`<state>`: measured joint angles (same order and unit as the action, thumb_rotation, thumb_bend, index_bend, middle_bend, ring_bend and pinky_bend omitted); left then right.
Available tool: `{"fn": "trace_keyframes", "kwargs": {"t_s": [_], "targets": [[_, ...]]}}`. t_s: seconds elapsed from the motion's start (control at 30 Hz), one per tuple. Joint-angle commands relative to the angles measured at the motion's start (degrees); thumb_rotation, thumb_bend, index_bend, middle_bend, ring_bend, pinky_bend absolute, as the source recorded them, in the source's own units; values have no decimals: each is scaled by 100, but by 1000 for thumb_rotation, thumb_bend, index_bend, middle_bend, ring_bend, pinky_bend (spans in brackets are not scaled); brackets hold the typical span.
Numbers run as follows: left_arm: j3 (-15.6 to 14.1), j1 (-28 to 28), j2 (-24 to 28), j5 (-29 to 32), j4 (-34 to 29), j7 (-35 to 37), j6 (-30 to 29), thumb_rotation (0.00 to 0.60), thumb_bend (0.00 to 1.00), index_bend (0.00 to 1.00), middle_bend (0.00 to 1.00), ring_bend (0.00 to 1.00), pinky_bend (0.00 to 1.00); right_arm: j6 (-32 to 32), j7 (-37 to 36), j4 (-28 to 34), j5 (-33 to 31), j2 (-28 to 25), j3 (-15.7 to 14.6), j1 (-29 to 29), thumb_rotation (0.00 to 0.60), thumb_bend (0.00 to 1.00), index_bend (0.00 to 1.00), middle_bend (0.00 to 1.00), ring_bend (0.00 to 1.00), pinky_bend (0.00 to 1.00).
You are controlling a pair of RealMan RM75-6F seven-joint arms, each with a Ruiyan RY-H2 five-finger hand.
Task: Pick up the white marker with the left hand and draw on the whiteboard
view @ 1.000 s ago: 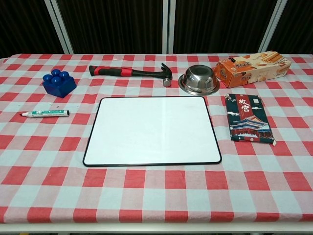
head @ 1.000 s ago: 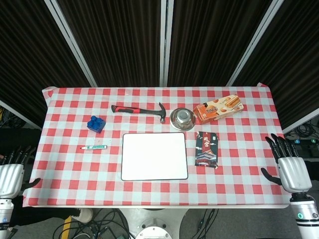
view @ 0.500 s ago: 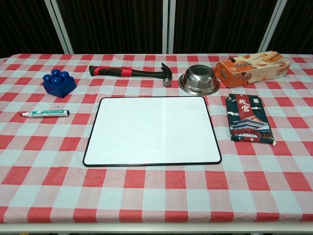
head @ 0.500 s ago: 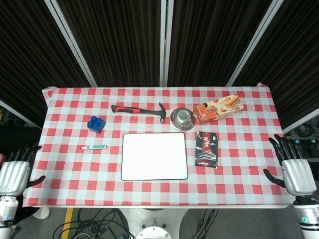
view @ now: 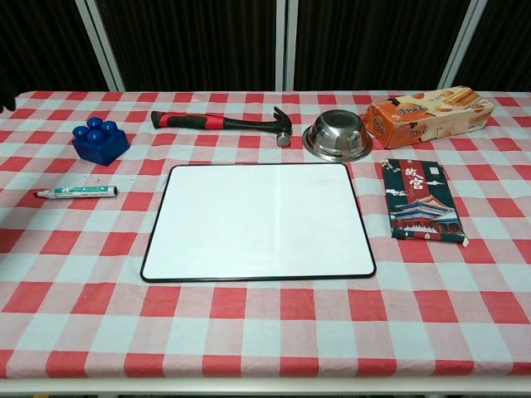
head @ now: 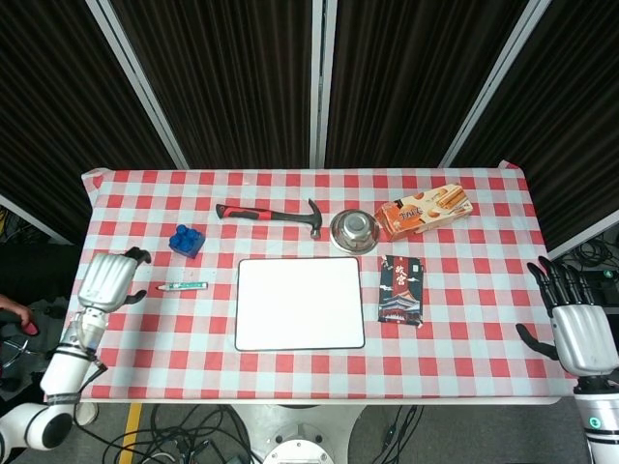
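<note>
The white marker [head: 182,287] [view: 76,192] with a green label lies flat on the checked cloth, left of the whiteboard [head: 300,304] [view: 259,220]. The board lies blank at the table's middle. My left hand [head: 109,280] hovers over the table's left part, just left of the marker and apart from it, holding nothing. My right hand [head: 583,333] hangs off the table's right edge with fingers apart and empty. Only a dark bit of my left hand shows in the chest view, at its left edge.
Behind the board lie a red-and-black hammer [head: 269,215] [view: 220,121], a steel bowl [head: 354,230] [view: 338,135] and an orange biscuit box [head: 424,211] [view: 427,114]. A blue block [head: 186,240] [view: 99,141] sits behind the marker. A dark packet [head: 401,290] [view: 421,210] lies right of the board.
My left hand has come from beside the table's front-left corner and moved in over the cloth, close to the marker. The right hand has barely moved.
</note>
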<state>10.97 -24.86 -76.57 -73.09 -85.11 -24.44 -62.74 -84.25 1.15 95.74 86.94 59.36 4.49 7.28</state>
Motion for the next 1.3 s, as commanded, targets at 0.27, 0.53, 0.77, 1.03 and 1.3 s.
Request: {"fn": "trace_keyframes", "kwargs": {"t_s": [0.27, 0.53, 0.77, 1.03, 1.3], "targets": [[67, -896, -1320, 1618, 820, -1668, 746, 600, 201, 419, 424, 781, 1000, 275, 49, -20, -207, 7, 55, 106, 600, 151, 0, 15, 0, 0], [25, -1140, -1630, 2261, 835, -2098, 729, 600, 214, 449, 464, 809, 1000, 351, 55, -42, -301, 22, 60, 119, 600, 150, 0, 15, 0, 0], [25, -1321, -1841, 2695, 1001, -2161, 766, 600, 232, 458, 474, 815, 1000, 388, 69, -35, -339, 14, 53, 120, 600, 151, 0, 15, 0, 0], [-59, -1464, -1871, 2957, 1075, -2233, 801, 600, 284, 458, 474, 816, 1000, 404, 76, -33, -377, 13, 50, 111, 600, 150, 0, 15, 0, 0], [-209, -1533, -1850, 3042, 1032, -2198, 798, 600, 319, 458, 475, 816, 1000, 394, 64, -50, -384, 17, 47, 99, 600, 150, 0, 15, 0, 0]]}}
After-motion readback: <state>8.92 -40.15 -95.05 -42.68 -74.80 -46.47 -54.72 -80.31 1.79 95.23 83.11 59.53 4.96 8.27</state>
